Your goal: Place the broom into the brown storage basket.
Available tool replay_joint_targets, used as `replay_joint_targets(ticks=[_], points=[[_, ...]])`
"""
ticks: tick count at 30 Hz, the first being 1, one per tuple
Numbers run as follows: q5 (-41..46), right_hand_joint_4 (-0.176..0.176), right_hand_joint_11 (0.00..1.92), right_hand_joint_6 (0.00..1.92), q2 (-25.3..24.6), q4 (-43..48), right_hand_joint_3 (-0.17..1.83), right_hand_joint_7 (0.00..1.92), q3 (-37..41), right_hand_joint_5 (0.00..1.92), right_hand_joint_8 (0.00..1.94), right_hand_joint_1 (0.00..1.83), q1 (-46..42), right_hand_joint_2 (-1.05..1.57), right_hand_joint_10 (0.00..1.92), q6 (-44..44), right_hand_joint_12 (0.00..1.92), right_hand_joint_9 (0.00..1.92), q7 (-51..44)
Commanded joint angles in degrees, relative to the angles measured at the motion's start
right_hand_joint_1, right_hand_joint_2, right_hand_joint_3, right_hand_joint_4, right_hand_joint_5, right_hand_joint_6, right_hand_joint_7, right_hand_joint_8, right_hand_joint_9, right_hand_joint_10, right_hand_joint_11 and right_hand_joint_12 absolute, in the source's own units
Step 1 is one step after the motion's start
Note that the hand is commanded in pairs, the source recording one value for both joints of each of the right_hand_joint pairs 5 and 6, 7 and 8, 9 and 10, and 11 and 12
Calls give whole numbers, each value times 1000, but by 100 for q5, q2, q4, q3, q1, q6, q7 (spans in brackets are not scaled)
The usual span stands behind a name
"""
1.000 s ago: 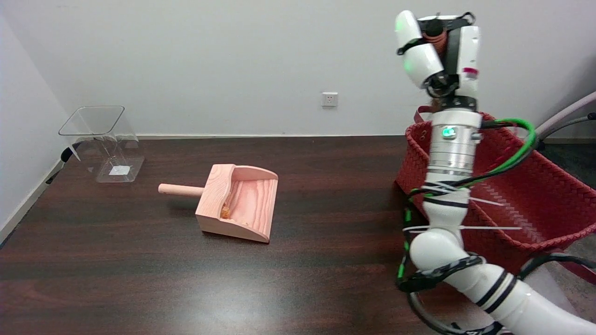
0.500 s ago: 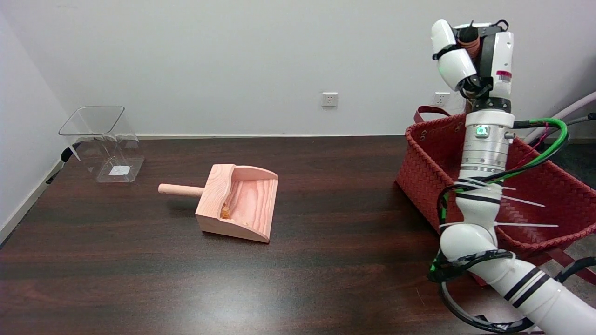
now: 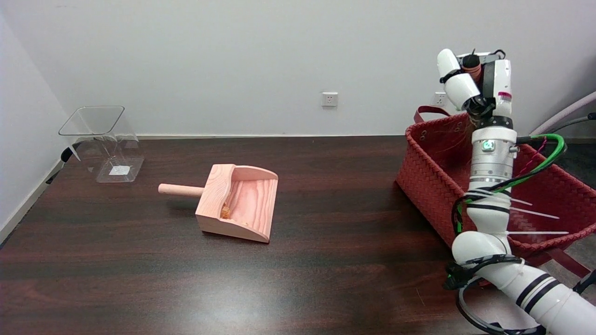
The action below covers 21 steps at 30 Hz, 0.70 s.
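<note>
Broom [image 3: 472,65] is barely visible here, just a brownish stub with a dark tip poking out the top of the right hand [image 3: 475,86], which is raised up above the far side of the red storage basket [image 3: 433,186]. Fingers look wrapped around it, so I'd call that a hold, though how firm it is I can't tell since most of the broom is hidden behind the hand and wrist. Biggest risk imo: if the fingers let go while it's this high over the back rim, the broom could bounce off the woven wall and land behind the basket instead of inside. Tilted release could also leave it hung up on the strap handle [image 3: 426,111]. Cables on the forearm hang close to the basket's near rim too, so a snag could nudge it. The wooden dustpan [image 3: 240,202] and clear container [image 3: 104,142] sit well apart on the dark table [image 3: 139,279], no trouble there.
</note>
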Motion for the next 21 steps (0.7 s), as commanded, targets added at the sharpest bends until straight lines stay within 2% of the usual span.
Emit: replay_joint_targets(ticks=[1,21], points=[[361,0,1920,1920,61,-569,233,1871,-334,1920,1871,810,-178,1474,1920,58,1920,1920,521],[550,0,1920,1920,-142,-545,214,1920,-989,1920,1920,771,-170,1571,1920,240,1920,1920,521]])
